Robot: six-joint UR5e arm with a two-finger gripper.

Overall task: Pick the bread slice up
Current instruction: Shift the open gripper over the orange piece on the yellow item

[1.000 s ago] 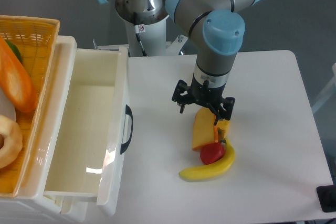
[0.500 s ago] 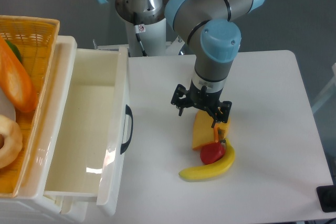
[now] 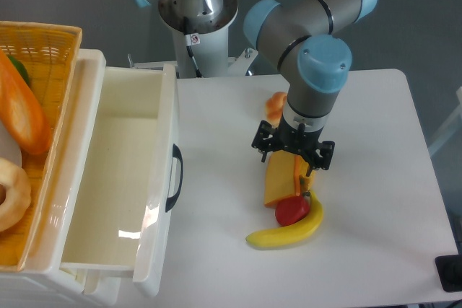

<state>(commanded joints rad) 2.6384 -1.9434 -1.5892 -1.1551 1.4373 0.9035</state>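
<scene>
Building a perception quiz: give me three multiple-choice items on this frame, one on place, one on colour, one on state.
1. Where is the banana?
A. in the drawer
B. on the table, near its front edge
C. in the basket

2. What colour is the round item that touches the banana?
A. red
B. green
C. blue

3. How does the white drawer stand?
A. shut
B. taken off
C. pulled open

Key: B, it lies on the white table below the bread slice; A, it is plainly red; C, its bare inside shows.

The hand is over the slice.
</scene>
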